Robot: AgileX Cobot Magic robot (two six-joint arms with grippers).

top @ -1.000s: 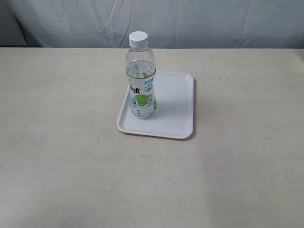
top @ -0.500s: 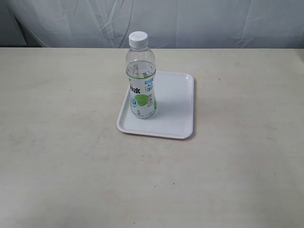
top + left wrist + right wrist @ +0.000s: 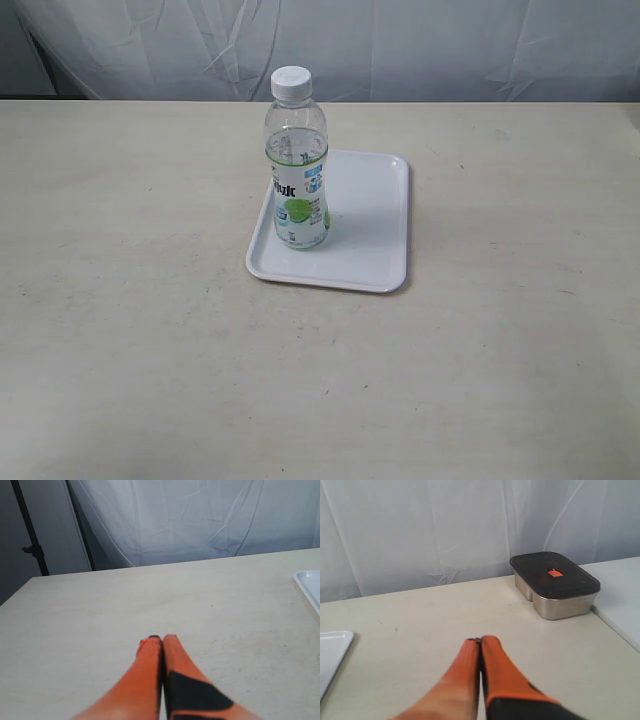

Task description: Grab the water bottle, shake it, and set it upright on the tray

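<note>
The small clear plastic water bottle (image 3: 298,170) with a white screw cap and a white label bearing dark lettering and a green circle stands upright on the flat white rectangular plastic tray (image 3: 370,230), which has rounded corners and a low raised rim. In the exterior view the bottle sits on the left part of the tray, close to that side's rim, and the rest of the tray's floor is bare. The tray lies flat on the pale beige counter (image 3: 130,300), with a creased white curtain (image 3: 450,50) hanging behind the far edge. The left claw (image 3: 162,639), orange with a black patch, hovers above the counter with its two fingers pressed together and nothing between them; a corner of the tray (image 3: 310,582) shows at the edge of its wrist view, well apart from the tips, and a thin black pole (image 3: 30,530) stands beyond the counter's far corner. The right claw (image 3: 480,641) is likewise closed on nothing, its orange fingers touching along their length. Beyond it a shiny rectangular metal container (image 3: 555,585) with a dark lid and a small orange mark rests on the counter near the curtain, and a corner of the tray (image 3: 332,652) shows off to one side.
</note>
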